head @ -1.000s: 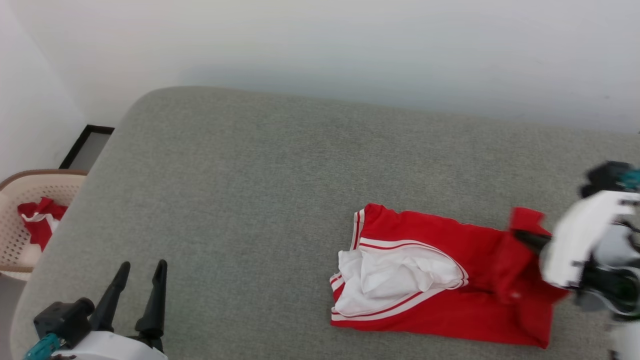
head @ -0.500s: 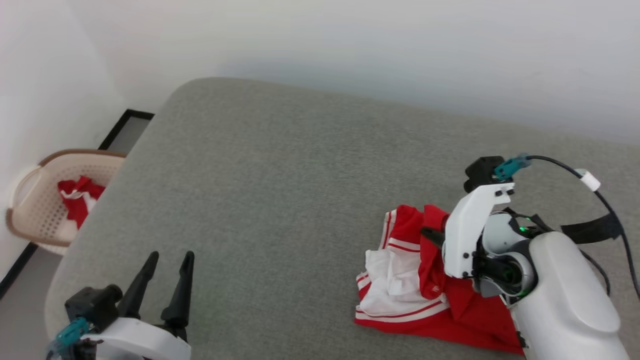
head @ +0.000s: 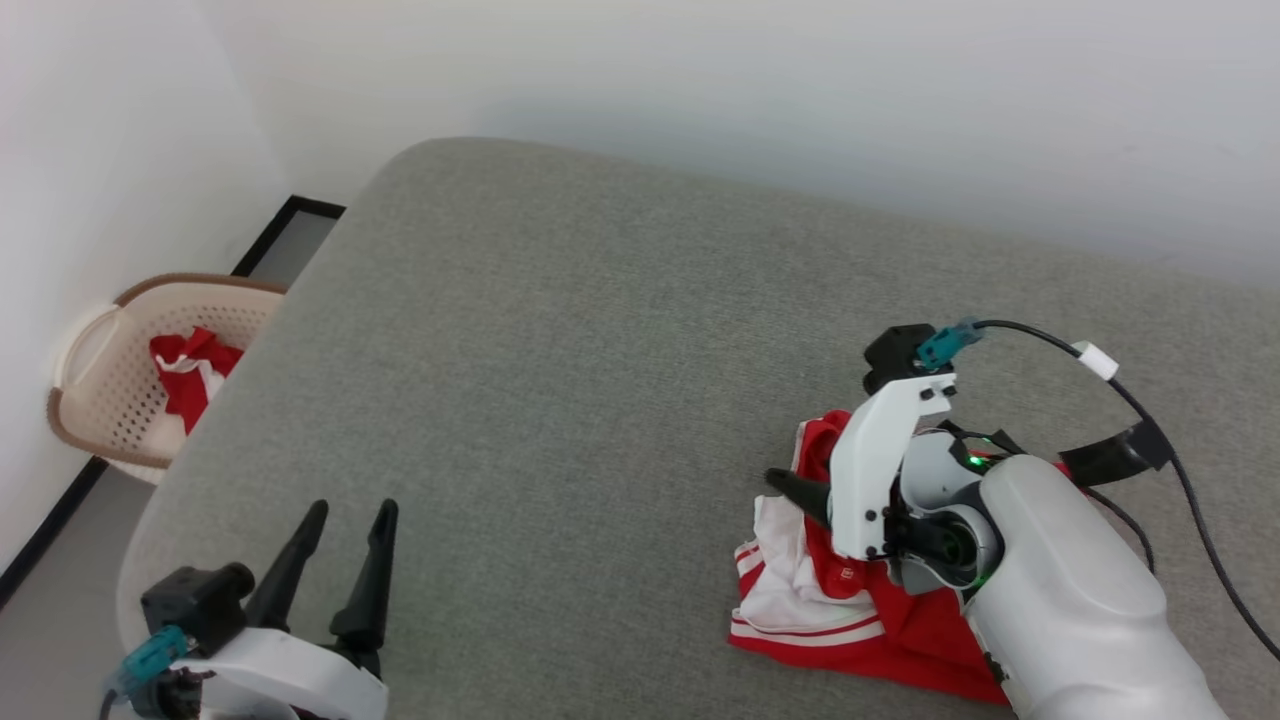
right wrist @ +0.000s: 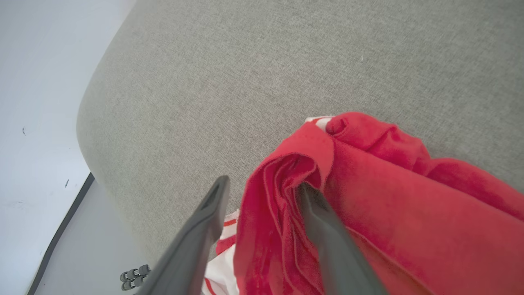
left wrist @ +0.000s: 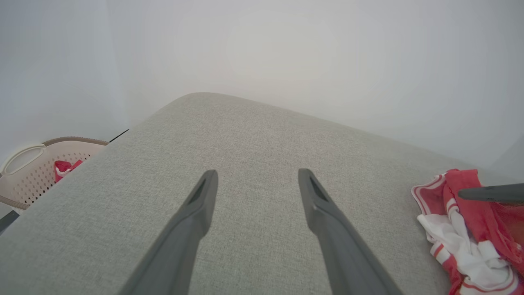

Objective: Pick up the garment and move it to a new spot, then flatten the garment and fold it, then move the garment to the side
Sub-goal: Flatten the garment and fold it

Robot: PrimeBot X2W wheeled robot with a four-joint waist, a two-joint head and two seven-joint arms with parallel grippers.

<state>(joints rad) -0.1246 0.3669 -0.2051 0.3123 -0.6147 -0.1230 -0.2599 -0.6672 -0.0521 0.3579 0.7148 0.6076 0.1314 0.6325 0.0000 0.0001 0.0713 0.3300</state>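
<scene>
The two fingers of the right gripper [right wrist: 264, 184] are standing apart, with a bunched fold of the garment [right wrist: 409, 213] lying between them and one finger pressing into its red layers. The one garment is lying crumpled on the grey cushion [head: 600, 350], toward its right side, white lining showing. The two fingers of the left gripper [left wrist: 258, 174] are standing wide apart, hovering over bare cushion well apart from the garment. One beige basket [head: 100, 400] is sitting beside the cushion, holding one red-and-white bundle [head: 190, 365].

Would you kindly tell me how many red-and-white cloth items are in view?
2. A red jersey with white striped trim lies bunched on the grey fabric surface; a smaller red-and-white bundle sits in the beige lattice basket beside it. More could be hidden under that bundle.
</scene>
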